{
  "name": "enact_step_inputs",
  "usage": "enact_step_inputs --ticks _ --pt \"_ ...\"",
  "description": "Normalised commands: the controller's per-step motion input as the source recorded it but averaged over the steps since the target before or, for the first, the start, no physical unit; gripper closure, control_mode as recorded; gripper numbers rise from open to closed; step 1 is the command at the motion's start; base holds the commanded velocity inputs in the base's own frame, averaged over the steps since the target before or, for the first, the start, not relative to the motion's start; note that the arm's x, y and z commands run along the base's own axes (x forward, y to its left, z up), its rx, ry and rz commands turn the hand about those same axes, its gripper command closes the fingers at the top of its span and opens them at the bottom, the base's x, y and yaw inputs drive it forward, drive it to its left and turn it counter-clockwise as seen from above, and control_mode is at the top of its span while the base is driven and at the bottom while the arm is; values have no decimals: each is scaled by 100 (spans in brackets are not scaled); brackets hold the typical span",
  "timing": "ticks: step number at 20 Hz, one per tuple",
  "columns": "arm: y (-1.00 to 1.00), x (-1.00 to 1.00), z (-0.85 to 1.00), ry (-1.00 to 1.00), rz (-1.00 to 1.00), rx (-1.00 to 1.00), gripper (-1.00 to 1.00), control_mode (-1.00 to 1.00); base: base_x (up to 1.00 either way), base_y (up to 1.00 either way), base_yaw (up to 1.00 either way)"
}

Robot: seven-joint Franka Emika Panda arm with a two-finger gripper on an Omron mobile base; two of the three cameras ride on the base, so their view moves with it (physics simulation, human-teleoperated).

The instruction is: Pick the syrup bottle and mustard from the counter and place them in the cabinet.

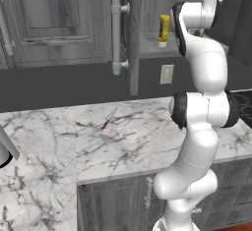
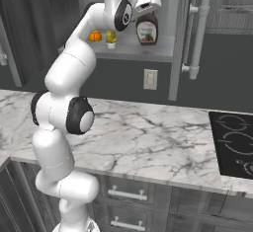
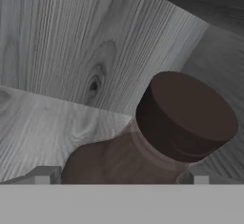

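Hand view, closest of all: the small dark brown syrup bottle with its rounded shoulders and flat dark cap (image 3: 183,116) sits right between the two finger tips, with grey wood-grain panels of the cabinet interior behind it. The tips stand either side of the bottle's body, but I cannot tell whether they are pressing on it or slack.

Nearest in the left base view is the white marble desk with grey veins (image 1: 133,141), broad and flat. A small knife with a red handle (image 1: 109,118) lies on it, well apart from anything else. In the right base view a black stovetop (image 2: 234,142) is set into the desk at the right.

Above and behind the desk, the grey wood-grain cabinet (image 1: 135,28) stands with its panelled door swung out, the long pale cylindrical bar handle (image 1: 116,33) upright on the door's edge. The hand (image 2: 147,13) is raised to the cabinet opening, and the syrup bottle (image 2: 147,31) hangs right under it, upright, low over the grey shelf (image 2: 143,51); whether its base touches the shelf I cannot say.

To the left on the same shelf, the slim yellow mustard squeeze bottle (image 1: 163,30) stands with its whitish cap end down. An orange round thing (image 2: 95,36) sits just beside it.
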Motion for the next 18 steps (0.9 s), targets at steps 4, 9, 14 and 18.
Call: enact_step_inputs --ticks 4,9,14,18 --pt "-8 -21 -34 -5 3 3 -100 -100 0 0 0" --pt "-7 -24 -57 -2 5 6 -100 -100 0 0 0" --pt "3 0 -8 2 0 1 -100 -100 0 0 0" --pt "27 15 -9 1 0 -1 -100 -100 0 0 0"
